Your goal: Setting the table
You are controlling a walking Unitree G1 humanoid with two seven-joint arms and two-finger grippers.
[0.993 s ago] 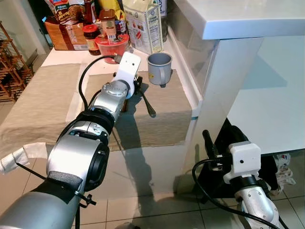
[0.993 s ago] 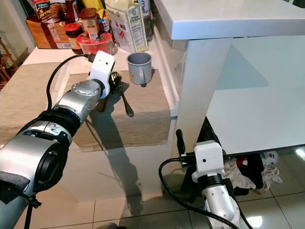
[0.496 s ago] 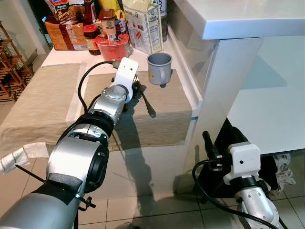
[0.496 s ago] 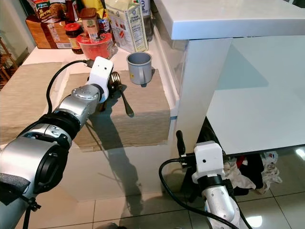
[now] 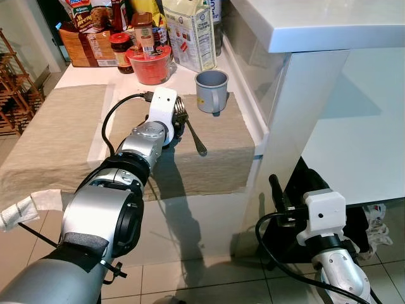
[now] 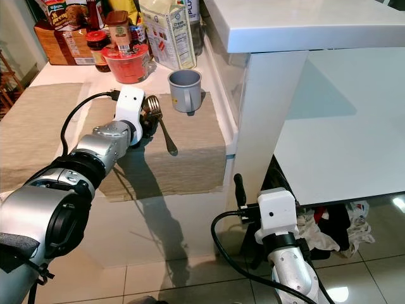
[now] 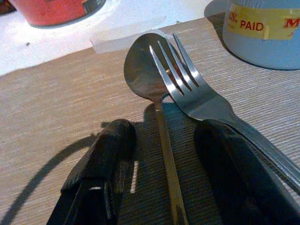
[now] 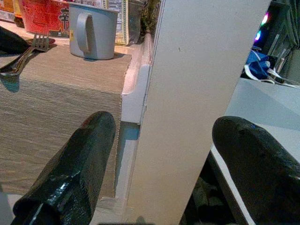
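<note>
The left wrist view revealed a spoon point(image 7: 157, 101) under the fork point(image 7: 201, 96) on the placemat point(image 5: 215, 152); the left gripper point(image 7: 164, 161) straddled its handle, fingers wide apart. The right gripper point(image 8: 164, 154) hung open.

Left hand point(image 7: 161, 154) agape — right hand point(image 8: 164, 173) too.

Colour rundown: silver fork point(image 7: 197, 93) and spoon point(image 7: 147, 70) on a beige woven-stripe placemat point(image 5: 215, 158). The mug point(image 5: 211, 90) just past the jaws is grey-blue, with a yellow sticker reading "PAID" in red. The bowl point(image 5: 150, 63) further out is bright red, and the counter point(image 5: 82, 77) is white. The left arm's fingers point(image 7: 101, 164) are black.
</note>
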